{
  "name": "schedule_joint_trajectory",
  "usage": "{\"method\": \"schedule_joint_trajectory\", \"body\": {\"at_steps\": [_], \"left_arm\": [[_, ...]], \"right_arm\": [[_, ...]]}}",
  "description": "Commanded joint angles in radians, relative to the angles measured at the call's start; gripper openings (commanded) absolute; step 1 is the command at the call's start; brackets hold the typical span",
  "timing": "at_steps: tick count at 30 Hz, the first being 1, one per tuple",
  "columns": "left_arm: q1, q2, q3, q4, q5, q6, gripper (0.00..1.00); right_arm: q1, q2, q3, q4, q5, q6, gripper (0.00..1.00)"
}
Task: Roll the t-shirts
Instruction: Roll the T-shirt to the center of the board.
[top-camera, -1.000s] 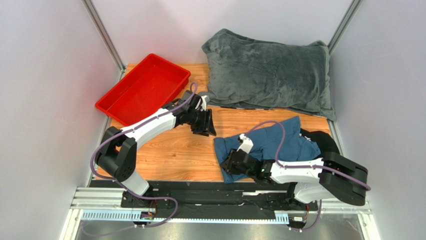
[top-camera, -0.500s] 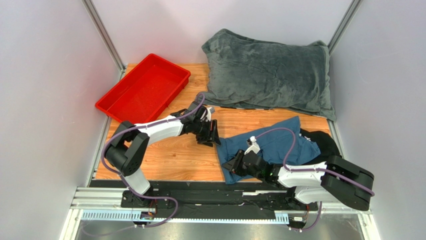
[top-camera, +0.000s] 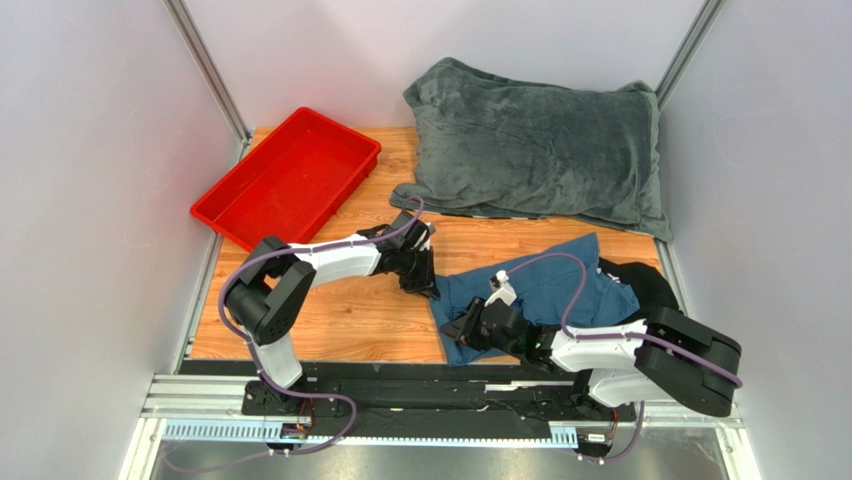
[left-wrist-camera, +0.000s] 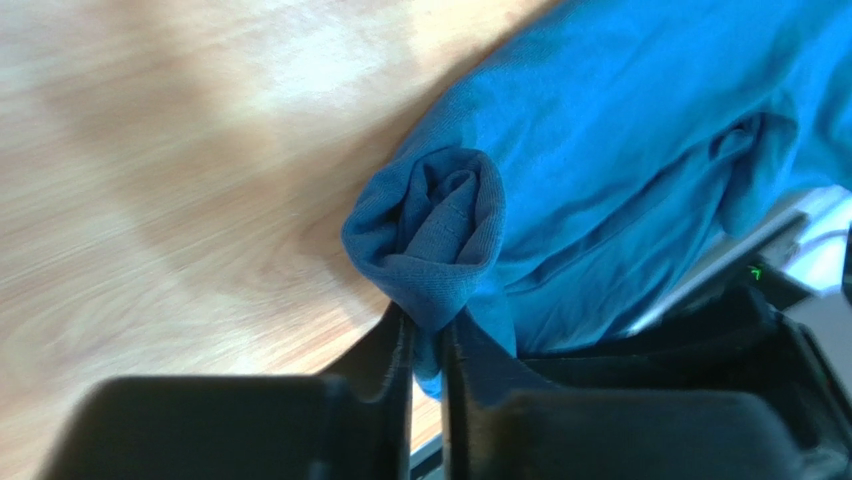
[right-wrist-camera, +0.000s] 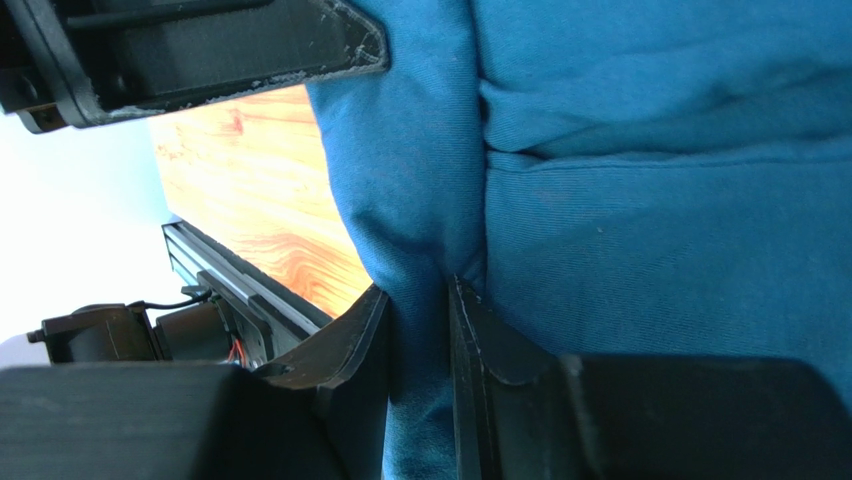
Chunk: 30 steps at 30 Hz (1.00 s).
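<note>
The teal-blue t-shirt (top-camera: 545, 290) lies crumpled on the wooden table, right of centre. My left gripper (top-camera: 428, 283) is shut on the shirt's far-left edge; in the left wrist view (left-wrist-camera: 427, 325) a bunched, curled fold of the t-shirt (left-wrist-camera: 445, 225) sits pinched between the jaws. My right gripper (top-camera: 462, 328) is shut on the shirt's near-left edge; in the right wrist view (right-wrist-camera: 420, 305) a fold of the t-shirt (right-wrist-camera: 640, 200) runs down between the jaws.
A red tray (top-camera: 290, 178) stands at the back left. A large grey plush blanket (top-camera: 540, 150) fills the back right. A black item (top-camera: 650, 280) lies under the shirt's right side. The table's near edge rail (top-camera: 400, 370) runs below the grippers.
My left gripper has moved right and down from mid-table to the shirt's left edge and shut on it. The right gripper stays on the shirt's near edge, shifted slightly.
</note>
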Motion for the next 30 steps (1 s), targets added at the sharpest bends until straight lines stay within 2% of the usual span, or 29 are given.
{"method": "schedule_joint_trajectory", "body": {"at_steps": [1, 5, 9, 12, 19, 30], "left_arm": [[0.018, -0.005, 0.102, -0.147, -0.16, 0.021, 0.05], [0.047, -0.011, 0.156, -0.293, -0.203, 0.081, 0.01], [0.061, -0.008, 0.207, -0.411, -0.265, 0.135, 0.0], [0.061, -0.002, 0.237, -0.469, -0.285, 0.159, 0.0], [0.061, 0.029, 0.283, -0.538, -0.294, 0.19, 0.0], [0.062, 0.061, 0.297, -0.551, -0.273, 0.193, 0.0]], "right_arm": [[-0.004, 0.077, 0.117, 0.01, -0.023, -0.05, 0.31], [-0.007, 0.17, 0.196, 0.054, -0.051, -0.069, 0.34], [-0.007, 0.253, 0.276, 0.053, -0.072, -0.095, 0.43], [-0.007, 0.269, 0.335, -0.028, -0.051, -0.13, 0.48], [0.06, 0.252, 0.51, -0.364, 0.11, -0.25, 0.53], [0.121, 0.443, 0.785, -0.683, 0.317, -0.365, 0.53]]}}
